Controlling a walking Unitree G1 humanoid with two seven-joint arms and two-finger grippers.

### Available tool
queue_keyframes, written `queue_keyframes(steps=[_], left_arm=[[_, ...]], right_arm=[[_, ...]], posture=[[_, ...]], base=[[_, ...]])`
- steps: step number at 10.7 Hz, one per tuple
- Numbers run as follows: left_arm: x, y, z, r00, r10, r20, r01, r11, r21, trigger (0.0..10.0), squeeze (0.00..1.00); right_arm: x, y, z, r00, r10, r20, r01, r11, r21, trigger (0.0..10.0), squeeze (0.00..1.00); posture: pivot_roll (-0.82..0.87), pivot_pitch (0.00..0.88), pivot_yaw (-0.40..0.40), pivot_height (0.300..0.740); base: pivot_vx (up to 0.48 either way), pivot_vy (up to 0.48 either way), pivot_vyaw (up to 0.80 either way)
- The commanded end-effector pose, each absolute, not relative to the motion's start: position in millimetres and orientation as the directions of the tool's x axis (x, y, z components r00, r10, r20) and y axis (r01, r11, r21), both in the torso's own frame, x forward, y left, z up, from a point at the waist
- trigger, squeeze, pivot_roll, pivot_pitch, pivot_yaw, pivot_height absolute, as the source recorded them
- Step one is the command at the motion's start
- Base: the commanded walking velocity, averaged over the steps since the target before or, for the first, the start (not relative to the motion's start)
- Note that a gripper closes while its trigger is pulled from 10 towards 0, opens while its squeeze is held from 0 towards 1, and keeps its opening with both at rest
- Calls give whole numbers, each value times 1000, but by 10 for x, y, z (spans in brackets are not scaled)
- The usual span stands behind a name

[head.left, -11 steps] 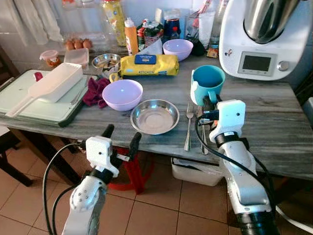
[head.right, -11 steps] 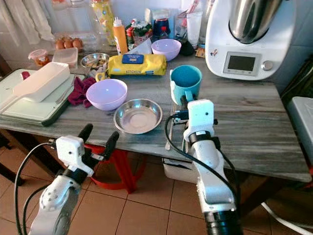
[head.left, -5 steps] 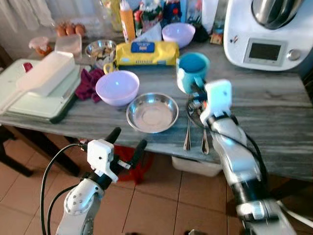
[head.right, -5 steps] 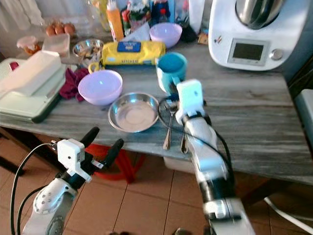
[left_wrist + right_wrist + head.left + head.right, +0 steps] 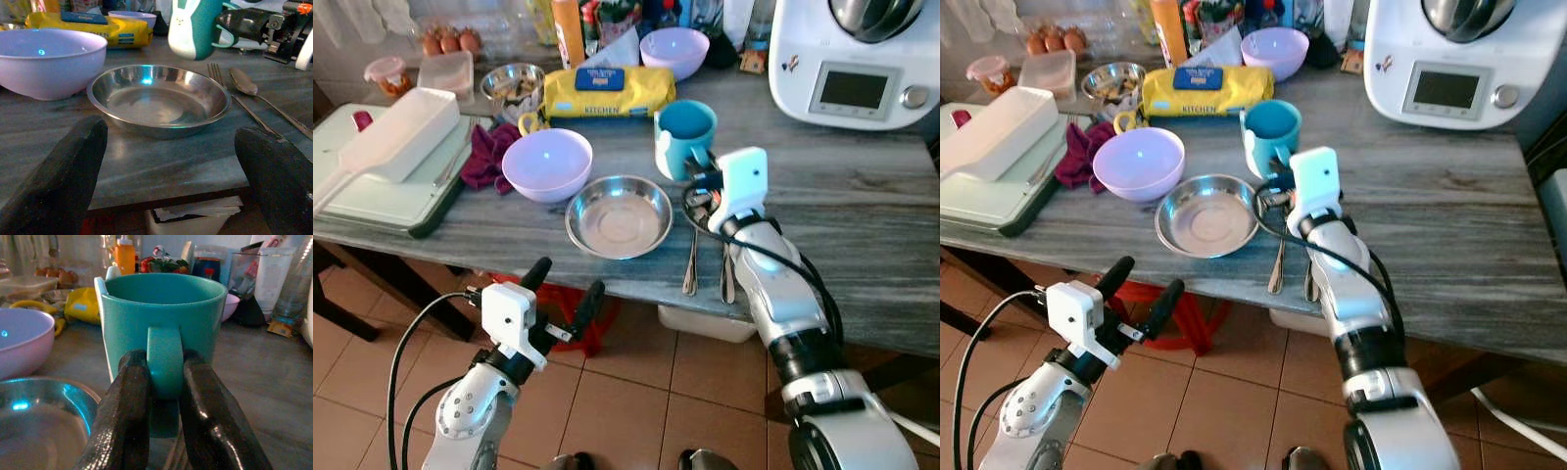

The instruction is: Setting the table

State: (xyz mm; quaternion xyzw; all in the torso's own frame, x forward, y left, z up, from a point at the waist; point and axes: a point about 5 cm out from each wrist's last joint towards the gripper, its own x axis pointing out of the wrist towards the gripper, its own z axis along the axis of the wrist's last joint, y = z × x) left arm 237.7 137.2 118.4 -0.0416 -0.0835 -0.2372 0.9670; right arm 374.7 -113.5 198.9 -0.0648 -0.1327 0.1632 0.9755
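Your right gripper [image 5: 164, 396] is clamped on the teal mug's [image 5: 685, 137] handle, mid-table behind the fork [image 5: 692, 257] and spoon [image 5: 725, 264]. The steel bowl [image 5: 619, 215] sits near the front edge. Your left gripper [image 5: 563, 291], fingers spread, hangs in front of that edge.

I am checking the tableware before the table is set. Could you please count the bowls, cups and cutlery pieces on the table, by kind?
Lilac plastic bowls: 2, near and far
Steel bowls: 2, empty one and small one at the back
Teal cups: 1, handle pinched by the right tool
Forks: 2
Spoons: 1
Total: 8
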Motion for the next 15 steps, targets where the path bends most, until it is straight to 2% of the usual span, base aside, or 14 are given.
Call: queue_keyframes(steps=[1,4,12,13,14,15], left_arm=[[2346,1401,1195,878,-445,174,457,889,-33,10000,0],[2327,1370,1250,856,-482,188,498,866,-49,10000,0],[2303,1382,1263,860,-479,178,494,868,-50,10000,0],[2302,1361,1268,845,-500,190,518,853,-62,10000,0],[2296,1338,1285,836,-512,197,533,843,-69,10000,0],[2290,1313,1315,825,-525,208,549,832,-75,10000,0]], right_arm=[[3773,-1118,2059,901,342,268,-310,938,-155,10000,0],[3866,-1136,2115,895,346,281,-317,937,-145,10000,0],[3966,-1115,2020,906,352,234,-351,935,-47,10000,0],[3970,-1115,2013,904,357,234,-357,933,-41,10000,729],[3975,-1125,2007,906,356,231,-356,934,-41,10000,1000],[3979,-1129,2006,906,356,230,-356,934,-42,10000,1000]], posture=[[4,238,72,740],[11,239,80,740],[39,236,81,740],[39,233,81,740],[36,230,80,740],[35,227,80,740]], base=[[0,0,0],[0,0,0],[0,0,0],[0,0,0],[0,0,0],[0,0,0]])
